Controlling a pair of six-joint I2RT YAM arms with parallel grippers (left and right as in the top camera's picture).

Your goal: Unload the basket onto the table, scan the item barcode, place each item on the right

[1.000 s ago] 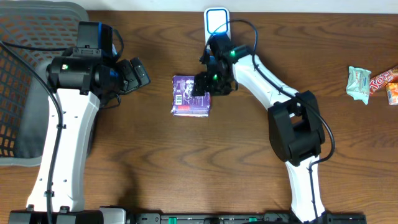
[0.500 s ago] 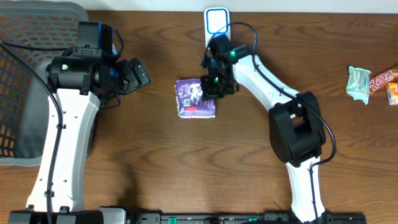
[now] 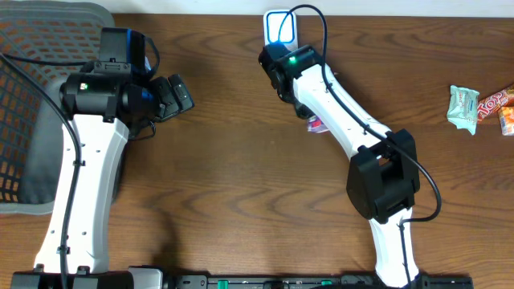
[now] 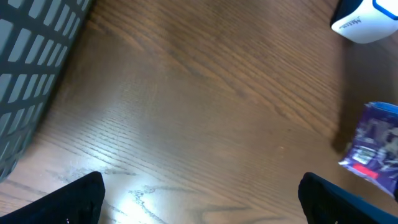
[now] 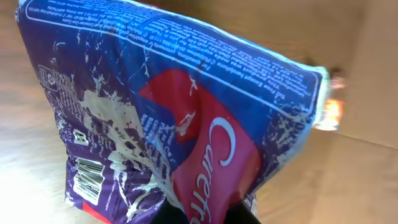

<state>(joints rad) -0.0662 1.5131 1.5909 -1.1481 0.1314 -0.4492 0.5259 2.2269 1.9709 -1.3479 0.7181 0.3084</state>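
Purple packet [image 5: 174,124] was up off the table [image 3: 201,201], clenched at one end by the right hand [image 5: 205,214]. Floppy film might twist or slip, I'd say, hiding the barcode [image 5: 87,180] from the scanner [image 3: 279,28]. Long axis pointed straight away from the wrist, barcode down by the grip. Left hand [image 4: 199,205] gaped, empty.

Brown wood-grain table [image 3: 233,209], glare patches; grey mesh basket [image 3: 24,104] at left edge

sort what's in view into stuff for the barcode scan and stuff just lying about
For the job: purple packet, white scanner.
Lying about: green snack packet, red wrapper, mesh basket.
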